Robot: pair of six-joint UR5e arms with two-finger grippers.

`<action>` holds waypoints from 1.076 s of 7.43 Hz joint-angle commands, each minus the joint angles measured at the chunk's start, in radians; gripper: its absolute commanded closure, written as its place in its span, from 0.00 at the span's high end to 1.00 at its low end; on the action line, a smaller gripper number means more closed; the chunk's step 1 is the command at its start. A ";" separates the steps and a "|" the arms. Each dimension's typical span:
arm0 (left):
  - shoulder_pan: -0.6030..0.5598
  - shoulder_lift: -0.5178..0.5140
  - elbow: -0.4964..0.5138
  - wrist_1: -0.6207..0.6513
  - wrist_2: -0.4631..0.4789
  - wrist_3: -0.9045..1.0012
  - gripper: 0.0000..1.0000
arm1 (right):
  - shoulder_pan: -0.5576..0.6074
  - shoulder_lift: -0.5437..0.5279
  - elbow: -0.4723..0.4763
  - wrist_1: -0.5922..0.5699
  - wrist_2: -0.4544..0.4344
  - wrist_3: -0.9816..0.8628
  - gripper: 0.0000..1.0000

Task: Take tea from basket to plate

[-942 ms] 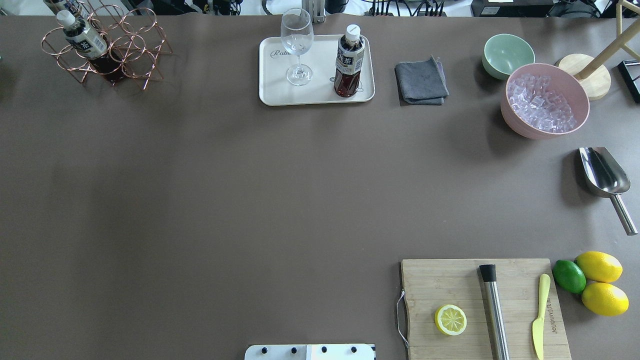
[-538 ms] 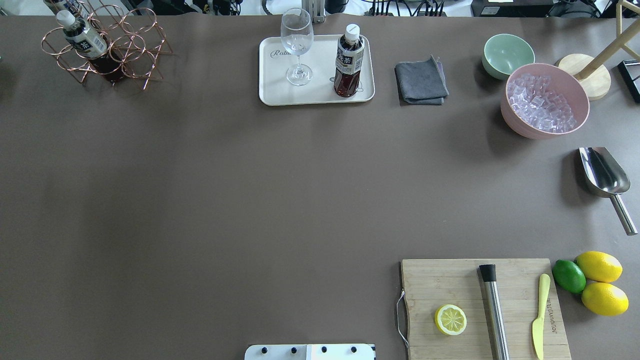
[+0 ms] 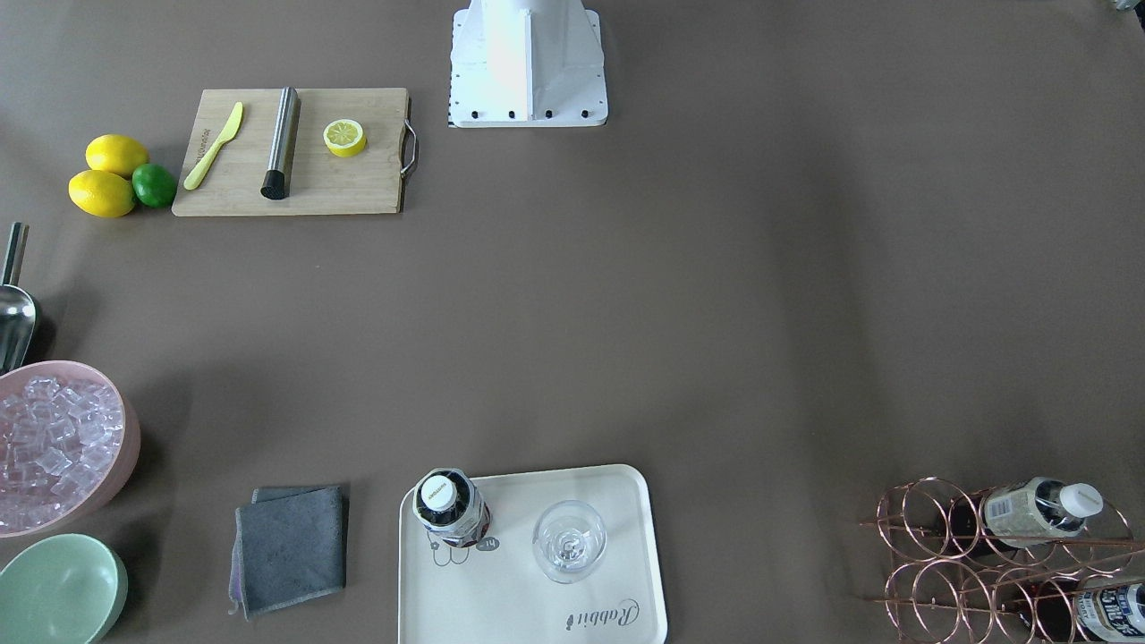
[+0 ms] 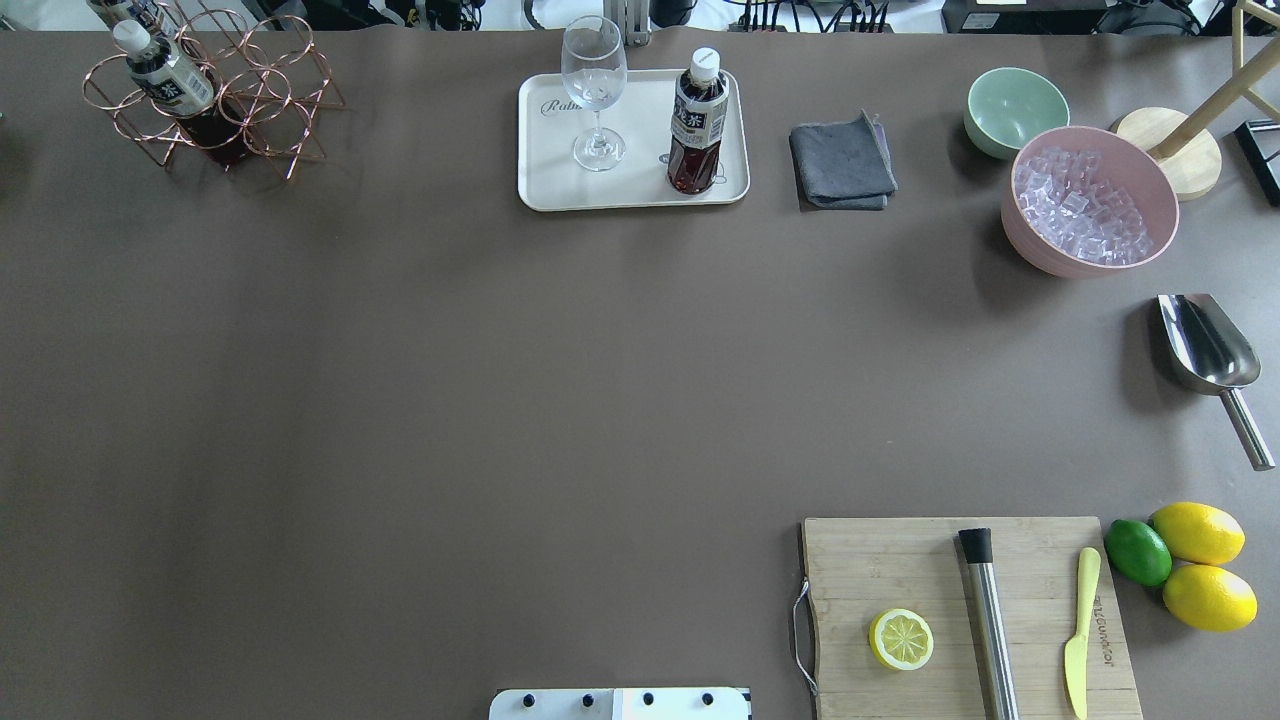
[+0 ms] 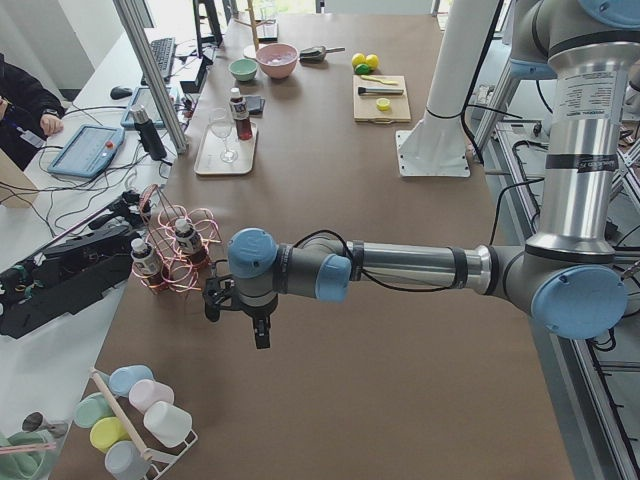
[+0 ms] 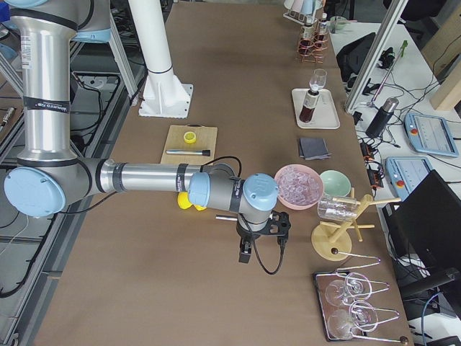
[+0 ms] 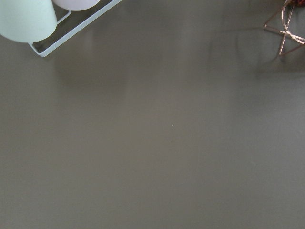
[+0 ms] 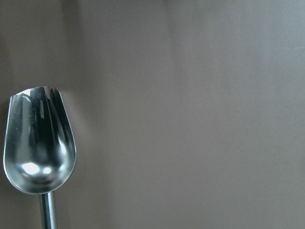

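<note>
One tea bottle (image 4: 698,120) stands upright on the cream plate (image 4: 545,170), right of a wine glass (image 4: 594,90); it also shows in the front view (image 3: 450,507). The rose-gold basket (image 4: 270,100) at the far left holds two more tea bottles (image 4: 165,75). Neither gripper shows in the overhead or front view. In the exterior left view my left gripper (image 5: 258,332) hangs over bare table near the basket (image 5: 180,250). In the exterior right view my right gripper (image 6: 245,252) hangs near the pink bowl (image 6: 299,186). Both are open.
A grey cloth (image 4: 842,162), a mint bowl (image 4: 1015,108) and a pink bowl of ice (image 4: 1090,200) stand right of the plate. A metal scoop (image 4: 1210,360) lies at the right edge, also in the right wrist view (image 8: 38,143). A cutting board (image 4: 970,610) with a lemon half is near right.
</note>
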 commanded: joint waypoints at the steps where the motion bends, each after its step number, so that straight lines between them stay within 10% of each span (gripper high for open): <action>1: -0.030 0.036 -0.002 0.024 0.003 0.071 0.98 | 0.000 0.000 0.000 0.000 0.000 0.000 1.00; 8: -0.046 0.056 -0.005 0.021 0.033 0.071 0.98 | 0.000 0.000 0.002 0.002 0.002 0.000 1.00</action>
